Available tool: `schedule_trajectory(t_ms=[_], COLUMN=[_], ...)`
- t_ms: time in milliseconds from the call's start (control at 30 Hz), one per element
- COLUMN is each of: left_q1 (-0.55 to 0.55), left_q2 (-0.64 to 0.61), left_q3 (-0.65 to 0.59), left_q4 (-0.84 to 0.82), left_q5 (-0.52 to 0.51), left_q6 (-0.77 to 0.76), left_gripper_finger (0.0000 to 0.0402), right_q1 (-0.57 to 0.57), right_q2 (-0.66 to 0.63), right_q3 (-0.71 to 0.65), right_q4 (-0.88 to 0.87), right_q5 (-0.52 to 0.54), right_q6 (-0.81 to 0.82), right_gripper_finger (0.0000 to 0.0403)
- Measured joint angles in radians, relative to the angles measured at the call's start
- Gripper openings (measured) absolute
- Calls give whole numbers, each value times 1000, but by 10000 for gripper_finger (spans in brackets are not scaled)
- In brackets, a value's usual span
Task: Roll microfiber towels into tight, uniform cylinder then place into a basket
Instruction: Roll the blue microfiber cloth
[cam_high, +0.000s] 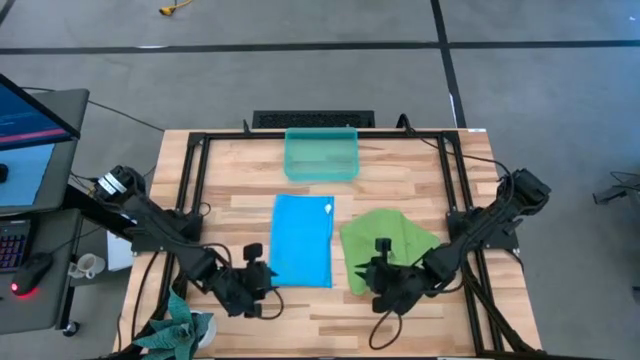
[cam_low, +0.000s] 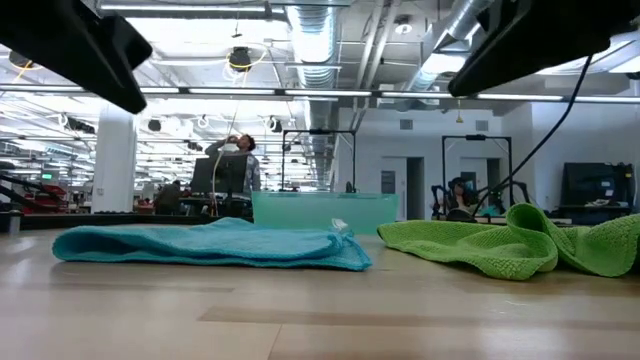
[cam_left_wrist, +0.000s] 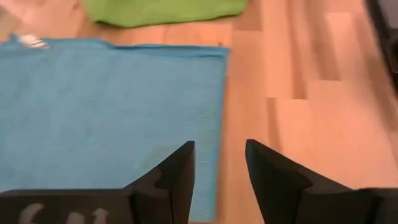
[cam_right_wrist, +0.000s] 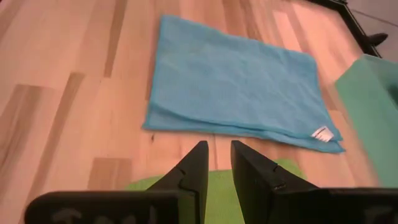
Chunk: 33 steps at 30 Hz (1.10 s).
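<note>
Wooden slatted table (cam_high: 400, 180), black frame round its edges. Bright sky-blue microfiber towel (cam_high: 303, 240) lies flat at the table's middle, folded to a long rectangle, a small white tag (cam_high: 327, 208) at its far corner. Just beside it on the right — a narrow strip of wood between them — the lime-green microfiber towel (cam_high: 390, 245) lies loosely crumpled, folds raised; in the low view its right-hand end rises in a fold. Neither towel is rolled.

Small rectangular translucent teal-green plastic basket (cam_high: 321, 153) stands at the far edge of the table, beyond the blue towel's far end, apart from it. Nothing visible inside.

Left gripper (cam_high: 262, 285) hovers well above the blue towel's near left corner. Its wrist view shows the two dark fingers (cam_left_wrist: 177, 177) apart with bare gap between, one over the blue cloth's edge, the other over wood; nothing held.

Right gripper (cam_high: 372, 272) is over the near left part of the green towel. Its fingers (cam_right_wrist: 193, 171) stand a narrow gap apart, green cloth beneath them — whether they pinch the cloth, cannot tell.

Room beyond the table: a person (cam_low: 238, 150) standing at a distance, ceiling ducts, benches.
</note>
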Motion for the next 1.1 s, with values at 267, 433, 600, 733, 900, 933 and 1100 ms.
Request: schedule_trajectory(t_ms=[267, 433, 600, 733, 900, 933, 1100], left_q1=[-33, -33, -33, -36, -58, -62, -70], left_q2=[0, 0, -1, -1, 66, 88, 196], left_q3=[16, 86, 185, 209, 197, 197, 197], left_q4=[14, -17, -141, -194, -223, -222, -235], left_q5=[31, 86, 79, 75, 65, 60, 55], left_q6=[24, 120, 207, 190, 175, 175, 175], left_gripper_finger=[137, 137, 137, 137, 137, 137, 137], right_q1=[-67, -128, -154, -150, -143, -144, -137], right_q2=[0, 0, 0, 0, 0, 0, 33], right_q3=[0, 0, 0, 0, 0, 0, 2], right_q4=[40, 40, 104, 192, 264, 269, 302], right_q5=[-82, -142, -180, -221, -225, -226, -239], right_q6=[0, 0, -89, -198, -267, -277, -285], right_gripper_finger=[92, 92, 100, 129, 179, 188, 219])
